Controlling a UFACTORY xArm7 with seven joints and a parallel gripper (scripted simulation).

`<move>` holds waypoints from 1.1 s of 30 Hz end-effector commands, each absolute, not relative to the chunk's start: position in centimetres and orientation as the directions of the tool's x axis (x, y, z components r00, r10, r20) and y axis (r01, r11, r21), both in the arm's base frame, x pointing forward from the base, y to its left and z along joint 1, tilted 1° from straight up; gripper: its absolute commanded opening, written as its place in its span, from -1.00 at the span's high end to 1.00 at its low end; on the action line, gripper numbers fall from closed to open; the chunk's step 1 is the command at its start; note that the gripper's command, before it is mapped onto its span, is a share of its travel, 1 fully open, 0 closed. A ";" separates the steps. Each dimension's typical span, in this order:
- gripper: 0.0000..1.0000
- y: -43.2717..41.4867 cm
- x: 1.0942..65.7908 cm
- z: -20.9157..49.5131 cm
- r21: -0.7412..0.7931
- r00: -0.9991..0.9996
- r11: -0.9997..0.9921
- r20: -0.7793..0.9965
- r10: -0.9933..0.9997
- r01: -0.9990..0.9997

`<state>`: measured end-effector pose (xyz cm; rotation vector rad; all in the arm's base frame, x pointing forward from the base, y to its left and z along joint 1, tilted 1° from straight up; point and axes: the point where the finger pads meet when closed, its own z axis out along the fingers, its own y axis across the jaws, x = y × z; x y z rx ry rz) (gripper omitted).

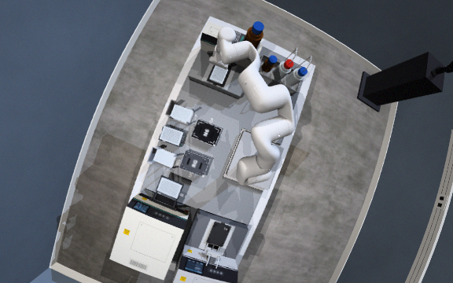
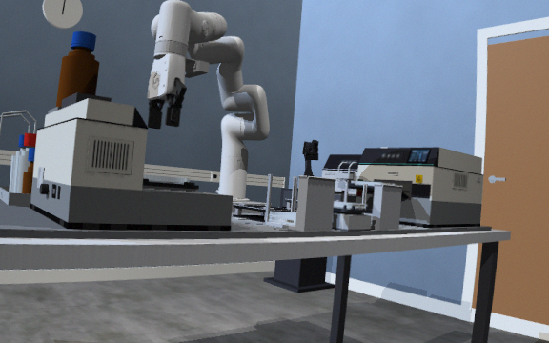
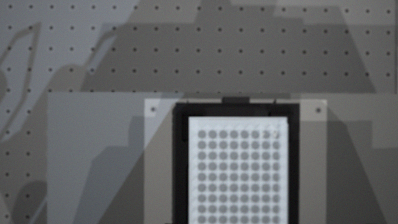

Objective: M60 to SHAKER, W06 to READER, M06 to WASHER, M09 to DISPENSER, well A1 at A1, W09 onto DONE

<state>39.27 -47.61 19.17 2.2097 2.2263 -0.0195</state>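
Observation:
My gripper (image 2: 165, 114) is open and empty, and hangs high above the low stage of the grey instrument (image 2: 90, 164) that carries a brown bottle (image 2: 77, 67). A white well plate (image 3: 238, 170) lies flat in a black frame on that stage, right under the wrist camera; its label is not readable. From above, the same plate (image 1: 218, 75) shows just in front of my wrist (image 1: 223, 39). Another white plate (image 1: 169, 187) sits on the tray of the big white instrument (image 1: 148, 240). Further white plates sit at three stations (image 1: 171, 135) along the left edge.
Two black nests (image 1: 207, 132) (image 1: 197, 162) lie mid-deck. A second instrument (image 1: 219, 234) at the near end holds a dark nest. Small capped bottles (image 1: 288, 67) stand in a wire rack behind my arm. The tall racks (image 2: 314, 202) stand near the table's front.

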 end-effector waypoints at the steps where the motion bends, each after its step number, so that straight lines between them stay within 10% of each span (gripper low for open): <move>1: -1.00 -47.7 39.4 19.4 -0.002 -0.008 0.007 -0.016 1.000 1.000; 33: -1.00 -38.9 39.9 19.3 -0.006 -0.287 0.287 -0.015 0.958 0.958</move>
